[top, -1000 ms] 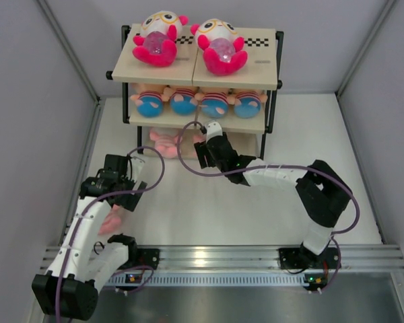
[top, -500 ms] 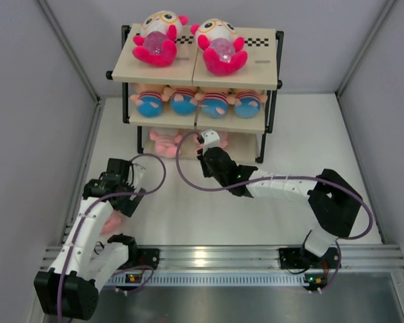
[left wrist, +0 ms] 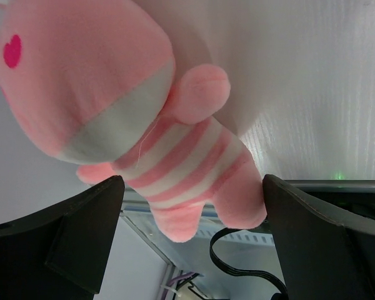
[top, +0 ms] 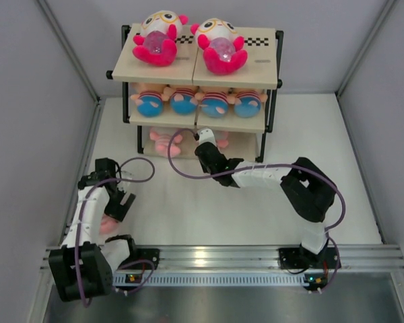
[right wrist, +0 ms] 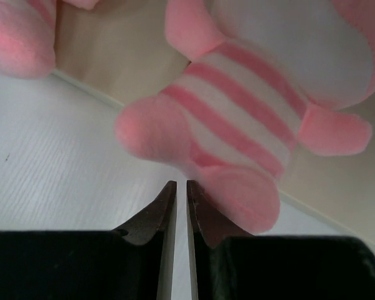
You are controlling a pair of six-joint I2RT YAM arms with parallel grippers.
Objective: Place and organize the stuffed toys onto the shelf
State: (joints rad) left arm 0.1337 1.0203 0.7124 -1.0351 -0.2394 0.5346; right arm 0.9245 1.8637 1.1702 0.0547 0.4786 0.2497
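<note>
We note a white counter [top: 256,208] enclosed by grey walls, with the shelf [top: 264,60] standing at its far side, centred.

Top tier: two white-and-magenta toys [top: 158,37] lie side by side. Their long axes run near to far, heads toward the back wall and feet toward the arms.

Middle tier: four peach toys [top: 214,102] sit in a row across the board, blue bottoms at the front edge and heads further in.

Bottom tier: one pink striped toy [top: 163,141] lies at the left. A second pink toy [right wrist: 250,119] lies to its right, head deep in the shelf, with its feet past the front edge of the bottom board [right wrist: 112,56] and over the counter.

The right end effector [right wrist: 180,187] sits low at that edge. Its fingers are clenched to a thin slit with nothing between them, and one toy foot is just beside the right-hand finger.

A loose pink toy [left wrist: 112,94] lies on the counter near the left arm's base. In the wrist view its long axis runs diagonally, head upper left and legs lower right.

The left end effector [left wrist: 190,194] is released wide, with a finger on each side of the loose toy's legs. We cannot tell whether either finger touches it.
</note>
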